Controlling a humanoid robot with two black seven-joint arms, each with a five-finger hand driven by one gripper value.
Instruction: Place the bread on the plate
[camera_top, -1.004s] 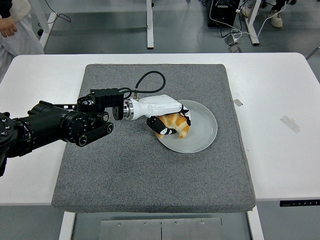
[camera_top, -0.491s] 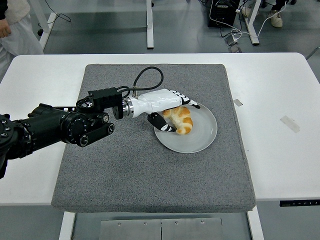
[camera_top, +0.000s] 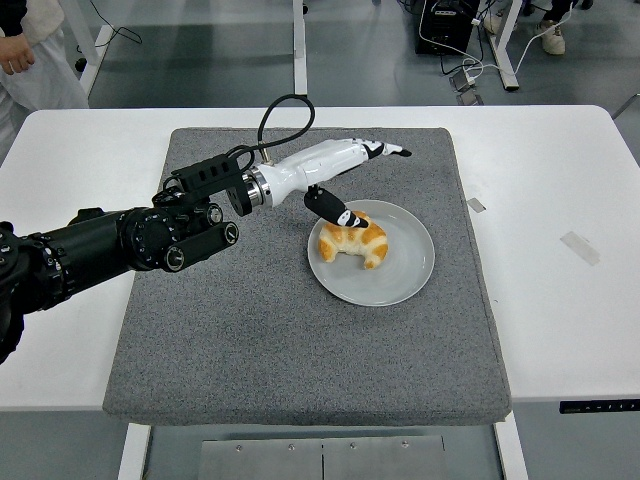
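Bread (camera_top: 352, 243) on plate (camera_top: 405, 270), below spread left hand (camera_top: 335, 175).

Looks like a robotics lab: white table (camera_top: 560, 170) with a grey mat (camera_top: 300, 340), cables and a power strip (camera_top: 462, 76) on the far floor.

I am reading no text, label, brand, number or sign anywhere in my head view. Two pale tape strips (camera_top: 581, 247) are lying on the white tabletop (camera_top: 560, 170) to the right, and both are looking blank to me. A small dark tag at the tabletop's near right edge (camera_top: 600, 406) is showing some tiny marks, but they are coming through too small for me to make out.
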